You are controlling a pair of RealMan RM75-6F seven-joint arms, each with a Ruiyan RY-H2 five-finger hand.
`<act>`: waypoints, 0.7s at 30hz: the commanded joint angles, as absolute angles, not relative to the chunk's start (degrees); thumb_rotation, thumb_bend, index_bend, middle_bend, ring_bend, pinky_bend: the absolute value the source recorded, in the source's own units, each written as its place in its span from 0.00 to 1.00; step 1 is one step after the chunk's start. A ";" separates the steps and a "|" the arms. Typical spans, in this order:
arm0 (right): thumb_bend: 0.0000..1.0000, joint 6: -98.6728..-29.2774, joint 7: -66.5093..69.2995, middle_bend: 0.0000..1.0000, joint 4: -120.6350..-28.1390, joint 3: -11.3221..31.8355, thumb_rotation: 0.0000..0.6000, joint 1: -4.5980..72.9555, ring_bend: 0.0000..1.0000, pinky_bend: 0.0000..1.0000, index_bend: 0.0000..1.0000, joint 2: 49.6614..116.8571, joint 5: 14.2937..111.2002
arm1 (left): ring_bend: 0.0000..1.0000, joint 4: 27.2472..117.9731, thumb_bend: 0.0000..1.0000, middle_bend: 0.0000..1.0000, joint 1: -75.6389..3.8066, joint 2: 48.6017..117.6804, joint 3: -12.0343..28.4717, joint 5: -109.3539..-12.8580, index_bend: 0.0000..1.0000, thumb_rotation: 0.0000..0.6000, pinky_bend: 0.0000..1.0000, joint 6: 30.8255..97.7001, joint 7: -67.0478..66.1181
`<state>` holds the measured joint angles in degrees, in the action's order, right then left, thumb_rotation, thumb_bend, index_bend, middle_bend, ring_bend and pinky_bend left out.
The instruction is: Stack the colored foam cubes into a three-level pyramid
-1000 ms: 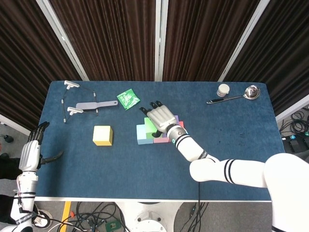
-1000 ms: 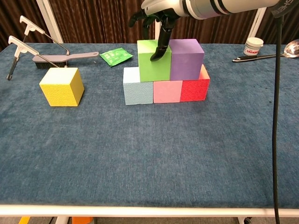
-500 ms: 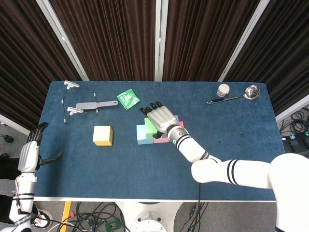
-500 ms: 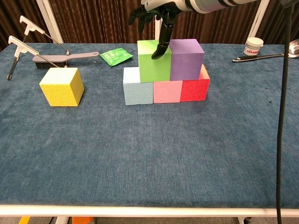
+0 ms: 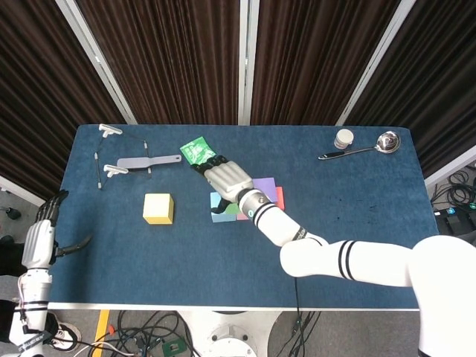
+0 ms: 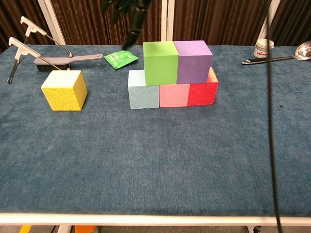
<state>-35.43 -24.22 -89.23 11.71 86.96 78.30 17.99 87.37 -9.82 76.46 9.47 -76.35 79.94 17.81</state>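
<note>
Five foam cubes stand stacked on the blue counter (image 6: 155, 160): a light blue cube (image 6: 144, 89), a pink cube (image 6: 174, 94) and a red cube (image 6: 202, 92) touching in a row, with a green cube (image 6: 160, 62) and a purple cube (image 6: 194, 61) side by side on top of them. A yellow cube (image 6: 64, 90) sits alone, well apart to the left of the stack. The right hand (image 5: 224, 179) hovers over the stack's left end, holding nothing, its dark fingers (image 6: 135, 23) spread and pointing down toward a green packet (image 6: 121, 58) just below their tips. Beyond the fingers, to the left, lies a grey brush (image 6: 68, 60) beside a wire-handled tool (image 6: 24, 44). At the far right edge rest a small white jar (image 6: 263, 48) and a metal ladle (image 6: 279, 54). The left hand (image 5: 39, 239) hangs off the counter's left edge, fingers loosely apart and empty.
</note>
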 commanded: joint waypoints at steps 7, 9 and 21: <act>0.08 -29.25 -23.29 0.13 -71.69 12.18 1.00 95.81 0.00 0.00 0.00 91.12 12.25 | 0.00 87.11 0.17 0.05 -9.38 75.81 8.29 -76.12 0.08 1.00 0.00 78.45 17.91; 0.08 -27.74 -23.24 0.13 -68.87 12.00 1.00 97.45 0.00 0.00 0.00 92.82 11.49 | 0.00 87.00 0.17 0.05 -9.38 75.72 8.03 -75.93 0.08 1.00 0.00 77.89 17.68; 0.08 -33.92 -23.40 0.12 -75.34 9.15 1.00 99.13 0.00 0.00 0.00 87.79 11.18 | 0.00 85.11 0.17 0.05 -11.83 77.42 9.53 -77.27 0.07 1.00 0.00 76.19 19.94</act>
